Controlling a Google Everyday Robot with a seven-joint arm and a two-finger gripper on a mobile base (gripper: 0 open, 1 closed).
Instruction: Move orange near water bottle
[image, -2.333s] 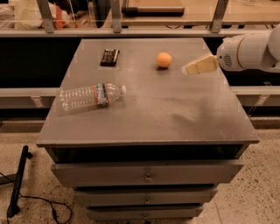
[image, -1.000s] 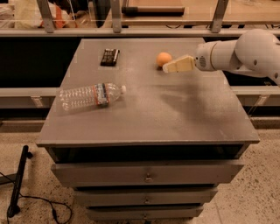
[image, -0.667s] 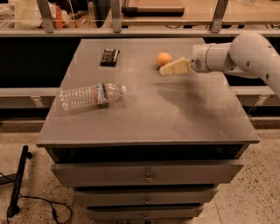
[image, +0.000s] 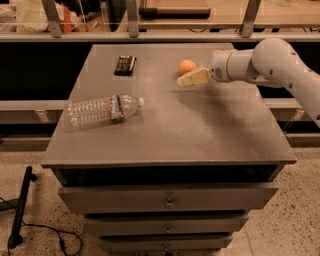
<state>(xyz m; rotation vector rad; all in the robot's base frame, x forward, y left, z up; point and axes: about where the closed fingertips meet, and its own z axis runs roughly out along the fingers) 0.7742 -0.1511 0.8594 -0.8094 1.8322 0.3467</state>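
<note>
The orange (image: 186, 66) sits on the grey table top (image: 200, 130), toward the far right of the middle. The water bottle (image: 104, 108) lies on its side at the left front, clear and ribbed, with its white cap pointing right and a red, white and blue label band. My gripper (image: 186, 80) reaches in from the right on a white arm (image: 272, 60). Its cream fingertip is just right of and in front of the orange, very close to it. The orange is not held.
A small flat black rectangular object (image: 125, 64) lies at the far left of the top. The table is a drawer cabinet (image: 167, 202) with drawers below. A railing and shelf run behind it. A black cable and stand (image: 20, 215) lie on the floor at left.
My gripper has moved left across the table from the right edge to just beside the orange. The orange, the bottle and the black object have not moved.
</note>
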